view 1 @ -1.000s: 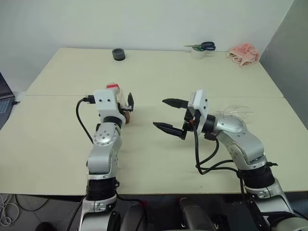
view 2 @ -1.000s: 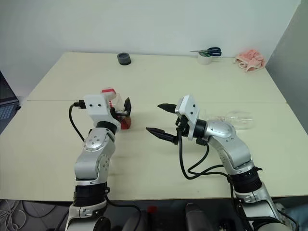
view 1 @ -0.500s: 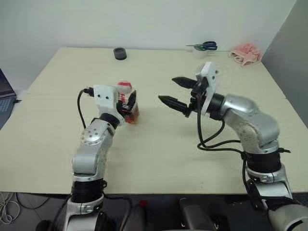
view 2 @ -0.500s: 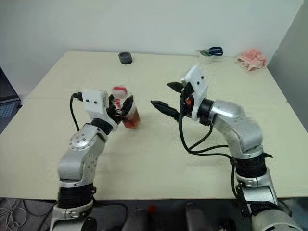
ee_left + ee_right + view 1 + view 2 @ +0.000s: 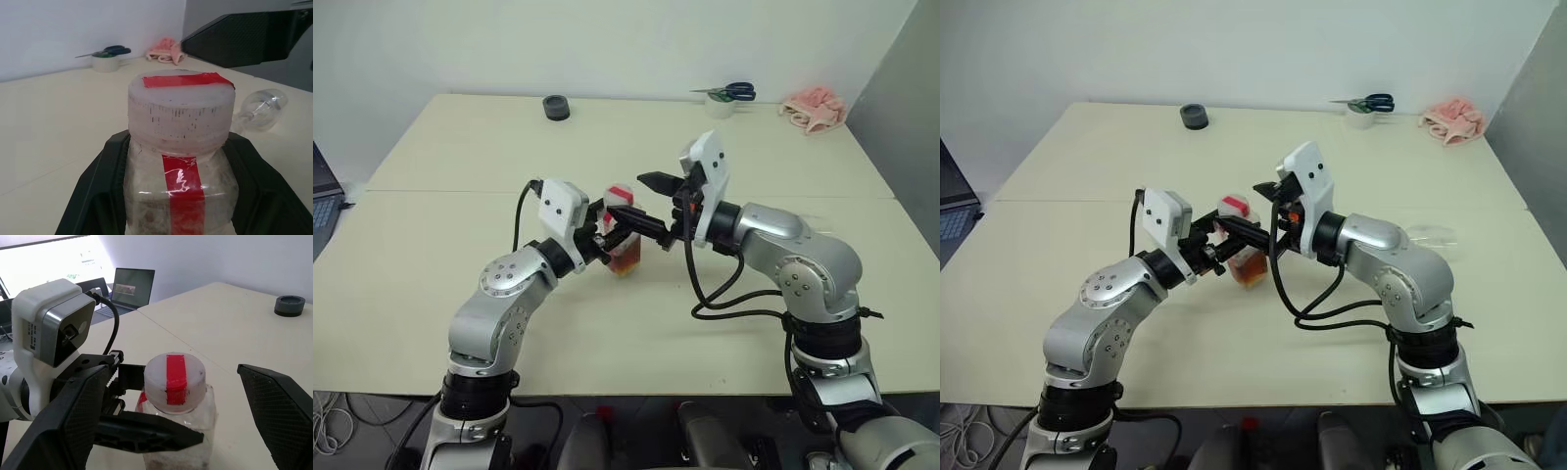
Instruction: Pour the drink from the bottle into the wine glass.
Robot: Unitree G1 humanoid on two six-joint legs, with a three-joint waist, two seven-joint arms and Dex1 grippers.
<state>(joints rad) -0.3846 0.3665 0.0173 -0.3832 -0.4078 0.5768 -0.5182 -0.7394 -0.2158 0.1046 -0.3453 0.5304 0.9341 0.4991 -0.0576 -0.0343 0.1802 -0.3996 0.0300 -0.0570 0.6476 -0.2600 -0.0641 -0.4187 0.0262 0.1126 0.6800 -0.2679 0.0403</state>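
A: Where is the small clear squarish plastic bottle [image 5: 625, 235] with the red strip down its side?

B: Out over the middle of the pale cream table [image 5: 431, 274], upright, clamped at its shoulders between the two black fingers of the left gripper [image 5: 612, 233]. Its cap is whitish with a red strip of tape across the top, and the amber-brown drink [image 5: 626, 260] sits low in the bottom of the bottle.

A: And the right gripper [image 5: 641, 204]?

B: Its fingers stand spread wide on either side of the bottle's cap. In the right wrist view one finger [image 5: 279, 401] is beside the cap and apart from it; the other is on the opposite side, also apart from the bottle.

A: Where's the clear stemmed wine glass [image 5: 1427, 236]?

B: Lying on its side on the table, well to the right of the bottle, behind the right arm. In the left wrist view its rounded bowl [image 5: 261, 104] shows just past the bottle's cap.

A: Anything else around the bottle?

B: All at the far edge of the table, well apart from the bottle: a dark grey round puck-like object [image 5: 555, 108] to the far left, a white roll of tape [image 5: 717, 106] with blue-handled scissors [image 5: 729, 94] lying across it to the far right, and a crumpled pink cloth [image 5: 813, 110] further right again. An open laptop [image 5: 126, 290] on a separate surface shows beyond the table, to the bottle's left
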